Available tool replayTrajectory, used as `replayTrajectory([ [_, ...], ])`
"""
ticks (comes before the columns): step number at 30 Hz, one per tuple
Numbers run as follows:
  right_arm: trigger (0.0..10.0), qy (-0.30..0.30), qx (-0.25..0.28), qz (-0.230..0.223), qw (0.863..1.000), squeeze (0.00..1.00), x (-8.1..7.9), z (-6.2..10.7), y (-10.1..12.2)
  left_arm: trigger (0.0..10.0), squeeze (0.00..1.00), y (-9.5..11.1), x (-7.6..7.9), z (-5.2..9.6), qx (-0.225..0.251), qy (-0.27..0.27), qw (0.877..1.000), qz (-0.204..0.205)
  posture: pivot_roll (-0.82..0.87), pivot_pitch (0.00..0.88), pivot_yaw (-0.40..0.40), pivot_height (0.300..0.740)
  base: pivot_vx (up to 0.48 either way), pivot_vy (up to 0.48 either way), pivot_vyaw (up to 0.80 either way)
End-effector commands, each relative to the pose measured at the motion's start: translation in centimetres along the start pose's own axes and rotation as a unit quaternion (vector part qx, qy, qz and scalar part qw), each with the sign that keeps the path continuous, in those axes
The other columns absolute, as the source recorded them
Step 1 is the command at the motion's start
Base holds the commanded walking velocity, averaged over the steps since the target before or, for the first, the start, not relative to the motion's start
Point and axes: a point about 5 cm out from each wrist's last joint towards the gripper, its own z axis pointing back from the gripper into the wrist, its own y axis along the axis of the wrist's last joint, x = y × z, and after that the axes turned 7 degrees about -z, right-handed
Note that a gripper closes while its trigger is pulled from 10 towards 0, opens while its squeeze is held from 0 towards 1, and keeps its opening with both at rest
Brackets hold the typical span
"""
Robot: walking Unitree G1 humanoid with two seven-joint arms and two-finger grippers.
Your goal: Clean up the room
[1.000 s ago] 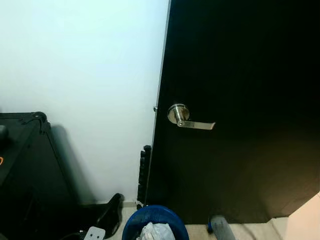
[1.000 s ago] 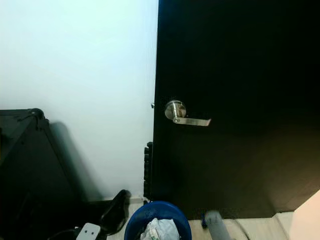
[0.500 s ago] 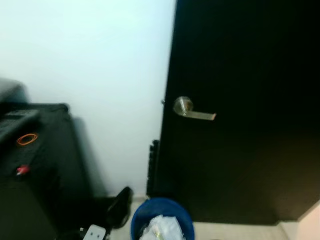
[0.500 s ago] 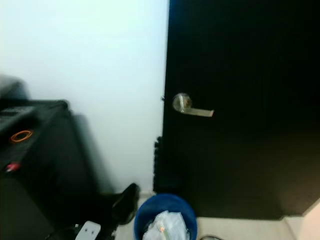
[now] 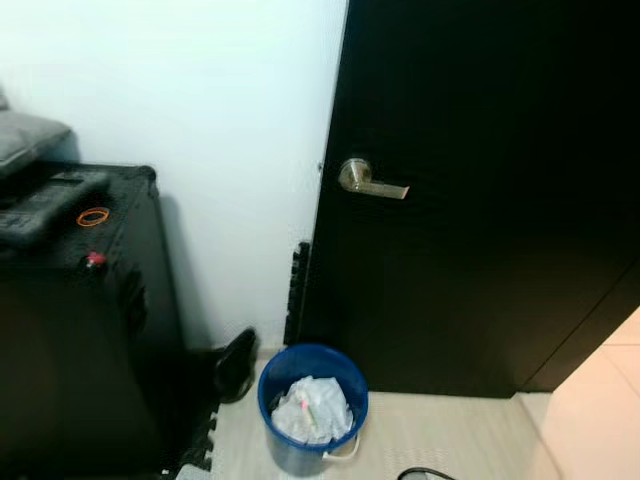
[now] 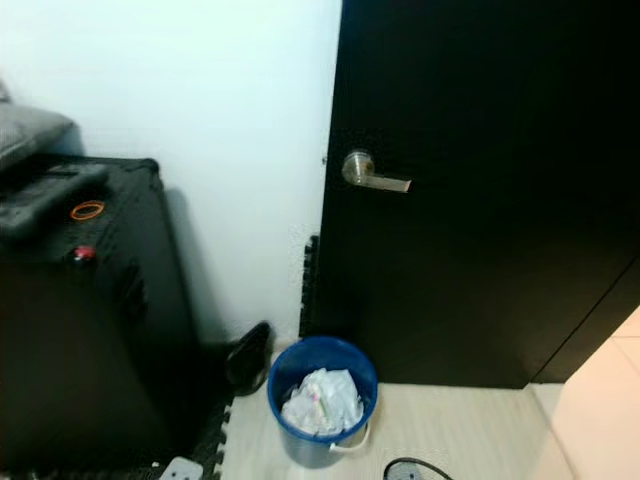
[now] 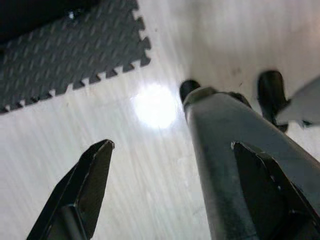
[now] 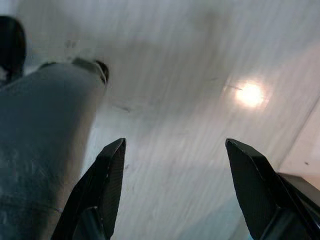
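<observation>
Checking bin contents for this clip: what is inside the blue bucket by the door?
The round blue plastic bucket holds crumpled white paper or plastic waste with a small pink and green scrap on top. Anything beneath that heap is covered.

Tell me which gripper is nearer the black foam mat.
Left. Left gripper hangs by the foam mat edge; right gripper hangs over pale floor farther off.
</observation>
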Motion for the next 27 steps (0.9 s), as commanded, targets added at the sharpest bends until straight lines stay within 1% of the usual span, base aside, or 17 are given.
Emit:
replayTrajectory([
  [1, 10.0, -0.007, -0.009, 0.006, 1.000, 0.00, 0.45, 0.02, -0.32, 10.0, 0.00, -0.90, 0.57, 0.10, -0.017, -0.010, 1.000, -0.003, 0.05, 0.000, -0.079, 0.740, -0.428, 0.000, 0.00],
  [5, 10.0, -0.008, -0.009, 0.010, 1.000, 0.00, 0.75, 0.05, -0.16, 10.0, 0.00, -1.08, 0.56, 0.13, -0.021, -0.010, 1.000, -0.004, 0.05, 0.000, -0.078, 0.740, -0.408, 0.000, 0.00],
  [14, 10.0, -0.009, -0.008, 0.021, 1.000, 0.00, 0.85, 0.07, 0.10, 10.0, 0.00, -1.27, 0.38, 0.15, -0.026, -0.008, 1.000, -0.011, 0.05, 0.000, -0.076, 0.740, -0.379, 0.000, 0.00],
  [17, 10.0, -0.007, -0.008, 0.031, 0.999, 0.00, 0.81, 0.07, 0.16, 10.0, 0.00, -1.23, 0.27, 0.15, -0.025, -0.005, 1.000, -0.007, 0.05, 0.000, -0.077, 0.740, -0.106, 0.000, 0.00],
  [22, 10.0, -0.001, -0.011, 0.039, 0.999, 0.00, 0.66, 0.06, 0.09, 10.0, 0.00, -1.25, 0.18, 0.16, -0.024, -0.003, 1.000, -0.002, 0.05, 0.000, -0.077, 0.740, 0.000, 0.000, -0.78],
  [27, 10.0, 0.002, -0.015, 0.044, 0.999, 0.00, 0.57, 0.05, 0.01, 10.0, 0.00, -1.53, 0.22, 0.21, -0.029, -0.005, 1.000, -0.011, 0.05, 0.000, -0.076, 0.740, 0.000, 0.000, -0.78],
])
